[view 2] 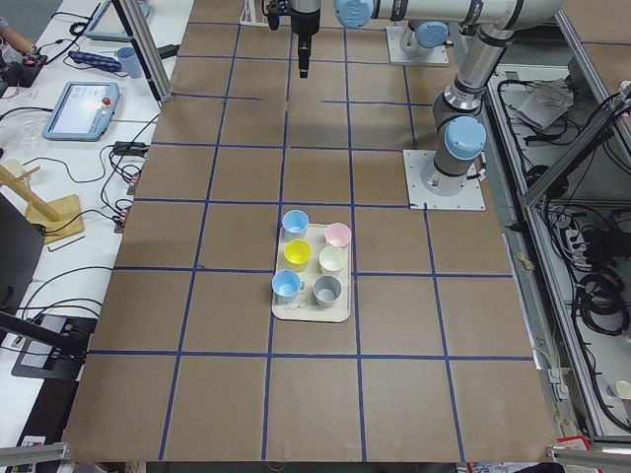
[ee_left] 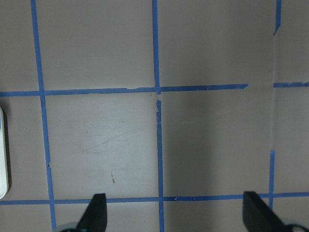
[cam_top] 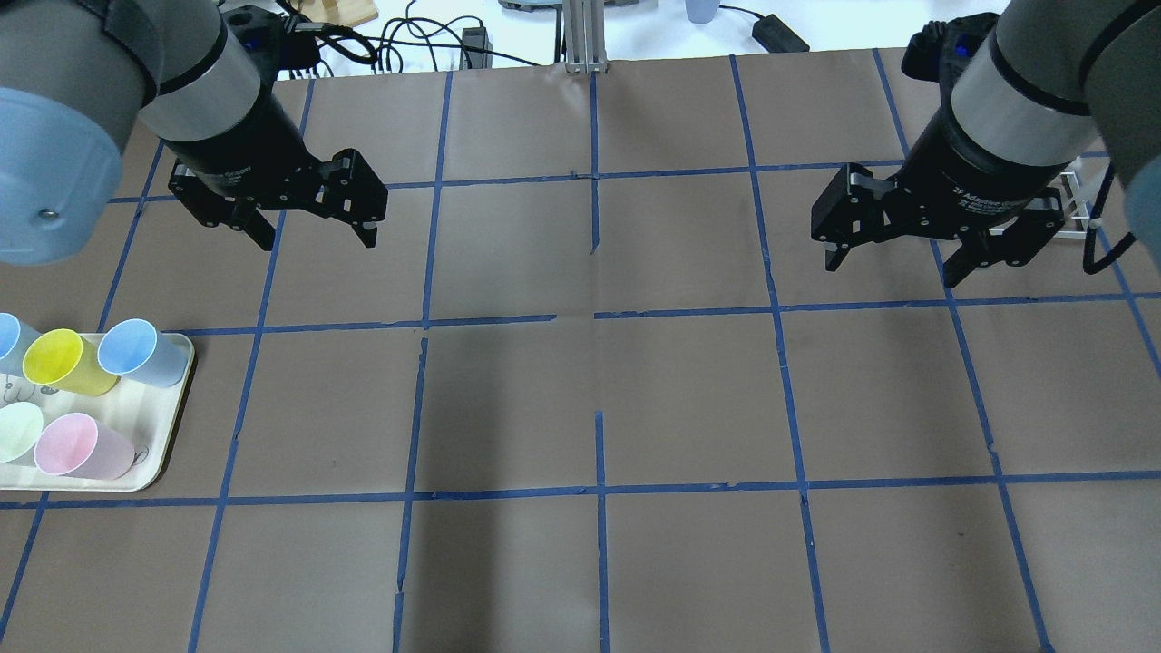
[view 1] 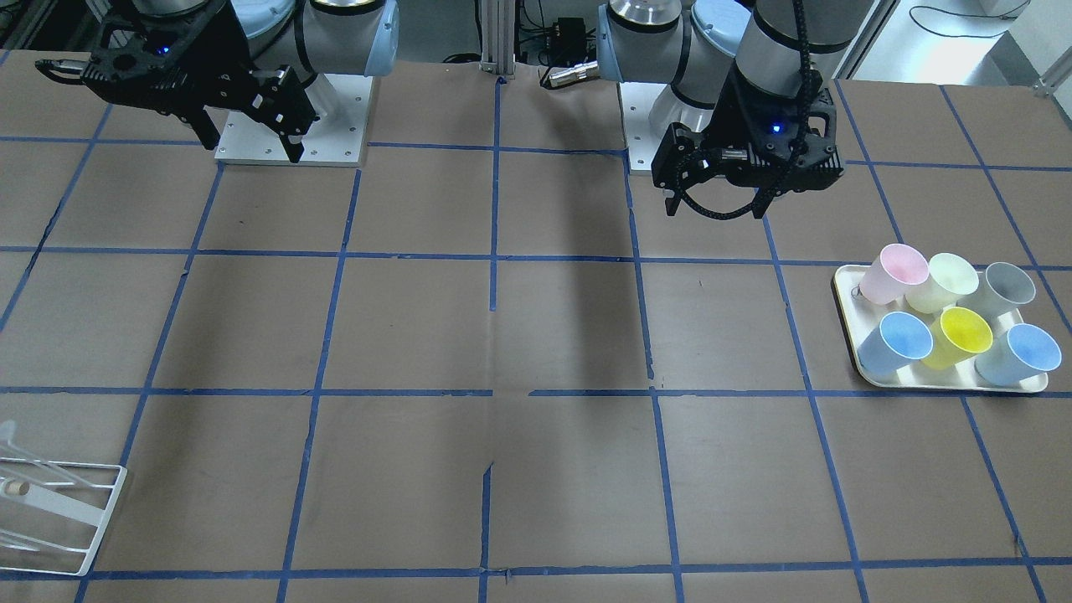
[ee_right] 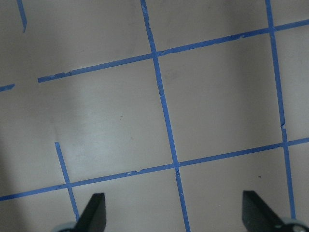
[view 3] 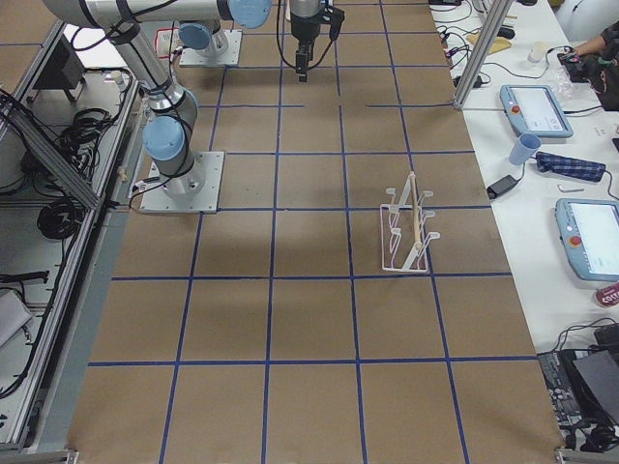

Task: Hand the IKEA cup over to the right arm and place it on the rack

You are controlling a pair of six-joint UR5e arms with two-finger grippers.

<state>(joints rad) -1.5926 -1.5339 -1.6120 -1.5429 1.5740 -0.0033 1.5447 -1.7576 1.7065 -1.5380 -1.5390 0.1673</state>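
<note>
The IKEA cup (view 1: 942, 283) is pale off-white and stands on a cream tray (view 1: 847, 316) among other cups; it also shows in the overhead view (cam_top: 18, 433) and the exterior left view (view 2: 332, 260). My left gripper (view 1: 713, 209) is open and empty, high above the table, well apart from the tray (cam_top: 317, 238). My right gripper (view 1: 251, 149) is open and empty, raised near its base (cam_top: 893, 270). The white wire rack (view 1: 50, 511) stands on the table's right-arm side (view 3: 408, 232). Both wrist views show only taped table between open fingers (ee_left: 94, 215) (ee_right: 94, 212).
On the tray are also a pink cup (view 1: 894, 272), a grey cup (view 1: 1005, 286), a bright yellow cup (view 1: 963, 335) and two blue cups (view 1: 900, 342) (view 1: 1023, 352). The brown table has a blue tape grid. The arm bases (view 1: 293, 134) sit at the robot's edge.
</note>
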